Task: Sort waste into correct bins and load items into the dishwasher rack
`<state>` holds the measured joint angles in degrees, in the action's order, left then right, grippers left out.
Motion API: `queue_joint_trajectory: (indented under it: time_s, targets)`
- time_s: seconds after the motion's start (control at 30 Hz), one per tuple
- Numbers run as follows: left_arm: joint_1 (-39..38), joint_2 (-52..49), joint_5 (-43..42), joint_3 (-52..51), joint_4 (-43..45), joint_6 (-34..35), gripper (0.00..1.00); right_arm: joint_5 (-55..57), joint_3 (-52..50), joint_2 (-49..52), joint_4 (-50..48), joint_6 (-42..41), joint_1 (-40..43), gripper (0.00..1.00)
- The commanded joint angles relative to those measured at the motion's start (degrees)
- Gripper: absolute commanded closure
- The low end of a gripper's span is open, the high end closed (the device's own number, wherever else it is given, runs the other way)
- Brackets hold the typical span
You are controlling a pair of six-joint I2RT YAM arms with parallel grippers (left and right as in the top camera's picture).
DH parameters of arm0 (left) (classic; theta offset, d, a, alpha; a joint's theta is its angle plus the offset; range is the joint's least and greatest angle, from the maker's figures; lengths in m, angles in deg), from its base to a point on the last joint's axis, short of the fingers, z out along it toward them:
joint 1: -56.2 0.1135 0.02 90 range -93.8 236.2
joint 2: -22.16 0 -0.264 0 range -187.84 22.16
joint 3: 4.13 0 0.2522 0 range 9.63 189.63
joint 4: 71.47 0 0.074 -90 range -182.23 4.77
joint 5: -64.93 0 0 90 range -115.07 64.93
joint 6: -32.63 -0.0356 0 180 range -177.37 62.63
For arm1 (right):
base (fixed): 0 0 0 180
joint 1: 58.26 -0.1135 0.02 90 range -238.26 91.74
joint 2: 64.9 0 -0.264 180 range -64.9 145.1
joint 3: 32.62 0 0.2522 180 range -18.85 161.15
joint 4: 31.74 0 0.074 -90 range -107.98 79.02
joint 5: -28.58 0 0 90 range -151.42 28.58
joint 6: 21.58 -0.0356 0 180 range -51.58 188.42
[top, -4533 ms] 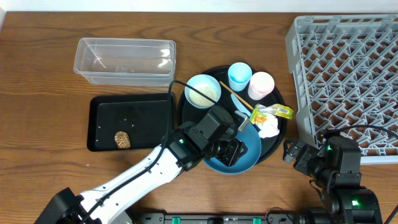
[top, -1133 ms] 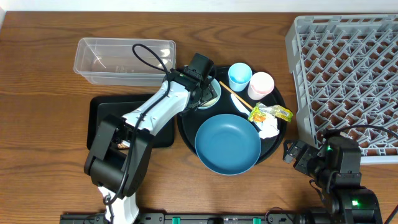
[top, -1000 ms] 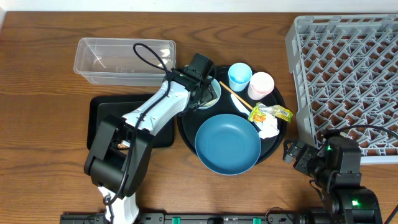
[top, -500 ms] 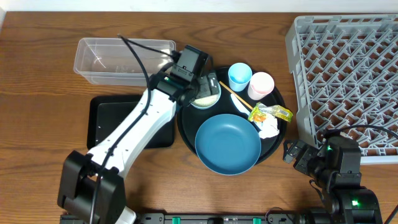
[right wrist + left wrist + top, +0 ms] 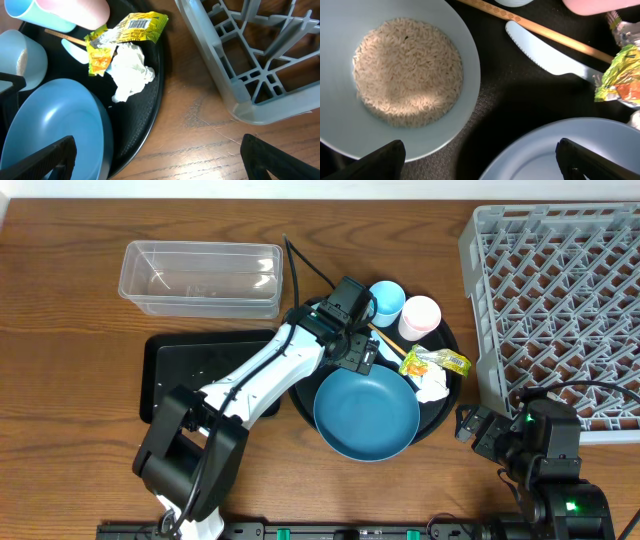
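A brown wooden table fills the view; near its middle sits a round black tray crowded with dishes. A pale white-blue bowl of white rice grains lies at the tray's left side, under the left gripper, whose fingers stand wide apart and empty above the narrow gap between the bowl's rim and a large blue plate; the plate reaches past the tray's near edge. Beyond lie a pale blue knife and a thin wooden stick, then a small light-blue cup and a small pink cup side by side; a crumpled yellow-green wrapper touches a crumpled white tissue by the tray's right rim. A strip of bare wood separates that rim from the grey dishwasher rack at far right; the right gripper hangs low there, fully spread, gripping nothing. Left of the round tray lie a shallow black rectangular tray, just beside it, and a clear plastic tub behind.
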<state>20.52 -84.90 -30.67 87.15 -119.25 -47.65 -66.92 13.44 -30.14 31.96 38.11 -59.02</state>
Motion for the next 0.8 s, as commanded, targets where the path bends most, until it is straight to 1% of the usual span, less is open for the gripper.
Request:
queue_joint_trajectory:
  time_s: [0.0,0.2,0.43,0.5,0.6,0.77]
  targets:
    - [0.2,-1.0,0.1,0.5,0.5,-3.7,0.03,0.6,0.9,-0.1,0.0,0.8,0.4,0.01]
    - [0.2,-2.2,0.1,0.5,4.9,-5.1,0.04,0.6,0.9,-0.1,0.0,0.8,0.4,0.01]
    - [0.2,-5.2,1.6,0.5,6.7,-5.6,0.04,0.6,0.9,-0.1,0.1,0.8,0.4,0.01]
    - [0.2,-5.3,3.0,0.5,7.2,-5.6,0.07,0.6,0.9,-0.1,0.0,0.8,0.4,0.01]
    - [0.2,-5.3,3.7,0.5,7.8,-5.6,0.09,0.6,0.9,-0.1,0.0,0.8,0.4,0.01]
    - [0.2,-5.3,3.7,0.5,8.3,-5.6,0.25,0.6,0.9,-0.1,0.0,0.8,0.4,0.01]
